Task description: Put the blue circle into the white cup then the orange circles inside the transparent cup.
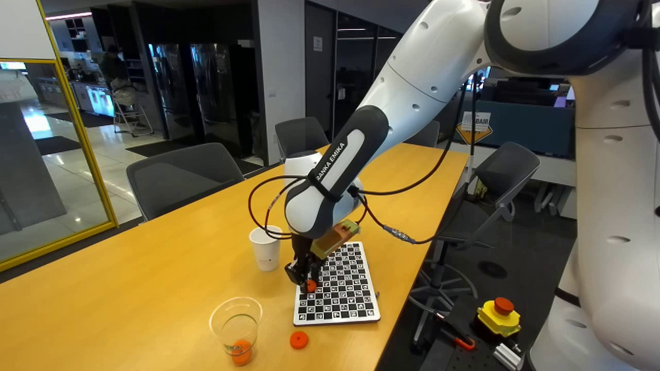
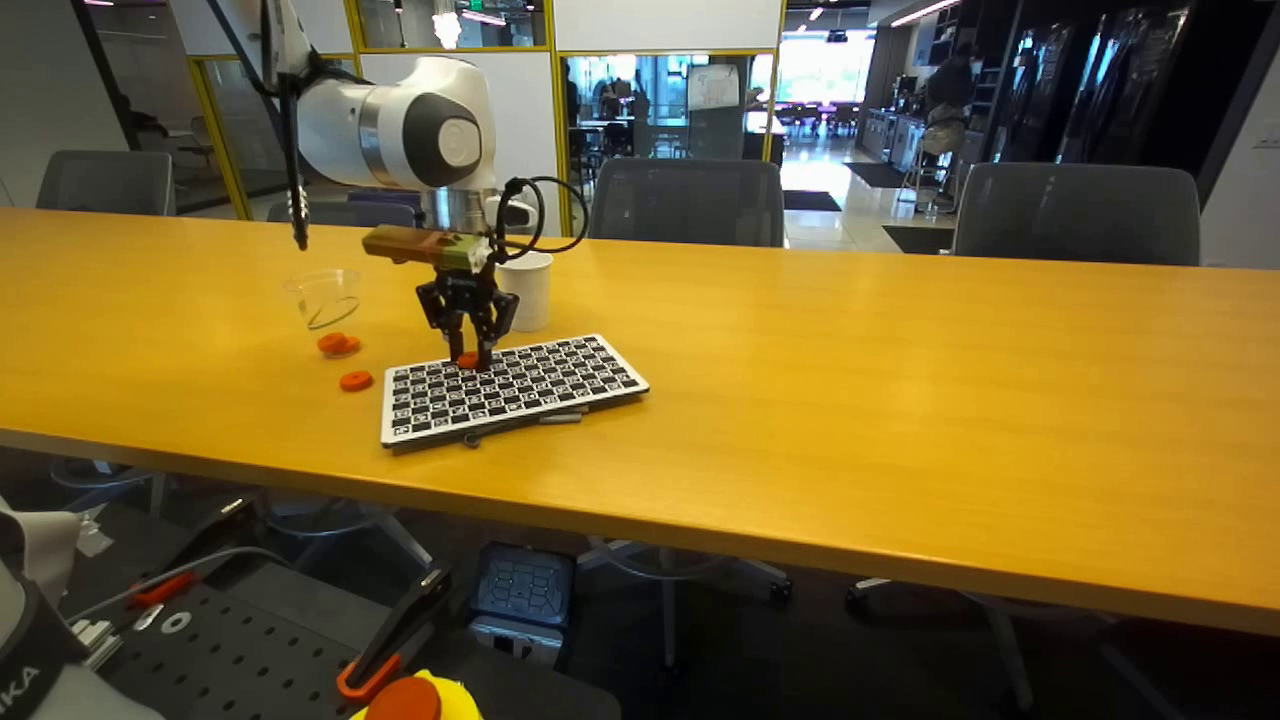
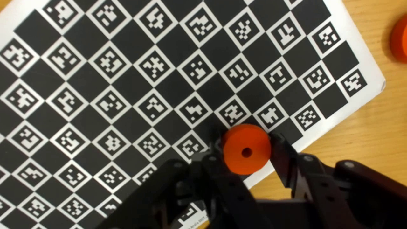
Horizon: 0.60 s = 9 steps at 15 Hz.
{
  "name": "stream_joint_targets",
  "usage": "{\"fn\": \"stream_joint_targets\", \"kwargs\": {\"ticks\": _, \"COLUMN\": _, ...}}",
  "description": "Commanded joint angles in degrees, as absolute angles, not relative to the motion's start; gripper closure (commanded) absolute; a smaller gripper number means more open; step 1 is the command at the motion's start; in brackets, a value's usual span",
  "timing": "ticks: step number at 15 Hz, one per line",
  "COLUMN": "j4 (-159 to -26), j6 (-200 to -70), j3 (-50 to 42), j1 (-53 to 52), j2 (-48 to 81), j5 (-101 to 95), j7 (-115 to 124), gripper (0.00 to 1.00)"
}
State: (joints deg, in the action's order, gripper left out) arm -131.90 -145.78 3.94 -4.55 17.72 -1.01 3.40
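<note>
My gripper [image 3: 246, 144] is shut on an orange circle [image 3: 247, 156] with a small center hole. The fingers touch it on both sides, low over the checkered board; in both exterior views it shows between the fingertips [image 2: 468, 360]. Another orange circle [image 1: 299, 340] lies on the table beside the board and shows at the right edge of the wrist view [image 3: 401, 39]. The transparent cup [image 1: 227, 314] stands upright with orange circles [image 1: 241, 353] at its bottom. The white cup [image 1: 267, 253] stands upright behind the gripper; its inside bottom is hidden. The blue circle is hidden or out of view.
The checkered board [image 1: 345, 299] lies on the wooden table [image 1: 129, 299] under the gripper, with small metal pieces [image 2: 560, 418] at its edge. Cables [image 1: 268, 180] loop off the wrist near the white cup. Chairs [image 1: 183, 172] stand around the table.
</note>
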Motion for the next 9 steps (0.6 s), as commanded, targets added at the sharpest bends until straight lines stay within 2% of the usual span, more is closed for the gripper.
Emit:
{"fn": "stream_joint_targets", "kwargs": {"ticks": 1, "j4": -134.2, "j6": -146.6, "j3": 4.3, "j1": -8.1, "j2": 13.6, "j5": -5.4, "j7": 5.1, "gripper": 0.76}}
{"fn": "stream_joint_targets", "kwargs": {"ticks": 9, "j4": -136.7, "j6": -146.1, "j3": 5.7, "j1": -15.8, "j2": 4.5, "j5": -22.8, "j7": 16.8, "gripper": 0.76}}
